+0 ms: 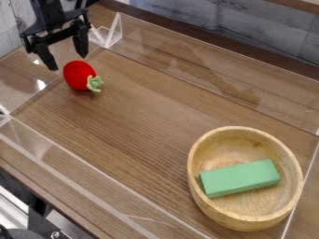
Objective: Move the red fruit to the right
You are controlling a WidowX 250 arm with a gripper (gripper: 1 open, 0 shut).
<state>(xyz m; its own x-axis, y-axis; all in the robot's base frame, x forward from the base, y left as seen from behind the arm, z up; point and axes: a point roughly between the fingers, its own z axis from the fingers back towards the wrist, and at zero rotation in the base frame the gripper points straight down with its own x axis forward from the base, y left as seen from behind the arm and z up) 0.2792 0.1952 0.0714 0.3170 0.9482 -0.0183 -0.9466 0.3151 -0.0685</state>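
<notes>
The red fruit (81,75) lies on the wooden tabletop at the upper left, its green stem pointing right. My black gripper (60,56) hangs just above and behind the fruit, a little to its left. Its fingers (82,43) are spread apart with nothing between them. They stand clear of the fruit.
A round wooden bowl (207,154) sits at the lower right with a green rectangular block (240,177) inside. Clear plastic walls (174,47) border the table at the back, left and front. Bare wood lies between fruit and bowl.
</notes>
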